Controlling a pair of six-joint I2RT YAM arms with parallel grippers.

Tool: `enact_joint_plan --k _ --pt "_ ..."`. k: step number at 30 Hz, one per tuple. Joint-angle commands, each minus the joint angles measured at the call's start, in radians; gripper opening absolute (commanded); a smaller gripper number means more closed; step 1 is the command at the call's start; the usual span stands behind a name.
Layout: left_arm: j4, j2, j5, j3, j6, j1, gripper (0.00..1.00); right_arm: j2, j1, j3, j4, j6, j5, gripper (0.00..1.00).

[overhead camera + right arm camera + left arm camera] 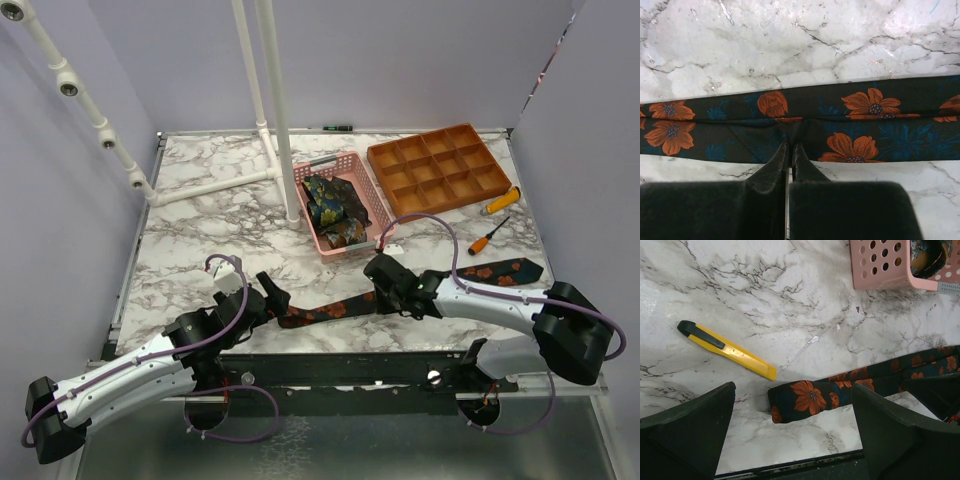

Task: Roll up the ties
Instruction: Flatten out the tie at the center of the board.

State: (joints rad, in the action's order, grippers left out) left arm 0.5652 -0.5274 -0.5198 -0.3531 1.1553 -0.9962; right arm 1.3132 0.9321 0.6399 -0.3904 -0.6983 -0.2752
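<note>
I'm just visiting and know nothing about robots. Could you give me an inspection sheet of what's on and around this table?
Surface: white marble table, grey veins.
Job's things: flowered tie lying flat along the near edge; paisley ties in a pink basket.
Clutter: orange tray, two screwdrivers, yellow knife.
Hands: left hand open over the flowered tie's end; right hand shut, apparently pinching its middle.
Cables: purple cables loop off both arms.
Surroundings: white pipe frame, lilac walls.
</note>
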Motion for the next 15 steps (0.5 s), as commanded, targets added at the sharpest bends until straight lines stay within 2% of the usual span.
enact_joint_plan --k 1,7,15 --pt "0.023 0.007 0.016 -0.018 0.005 -0.002 0.99 0.034 0.005 -0.013 0.046 -0.004 0.039 0.0" --pt "0.041 0.014 0.009 -0.027 0.003 -0.001 0.99 0.012 0.007 -0.015 0.066 -0.04 -0.028 0.0" --pt "0.053 0.025 0.001 -0.029 0.006 -0.001 0.99 -0.068 0.01 0.016 0.027 -0.007 -0.068 0.0"
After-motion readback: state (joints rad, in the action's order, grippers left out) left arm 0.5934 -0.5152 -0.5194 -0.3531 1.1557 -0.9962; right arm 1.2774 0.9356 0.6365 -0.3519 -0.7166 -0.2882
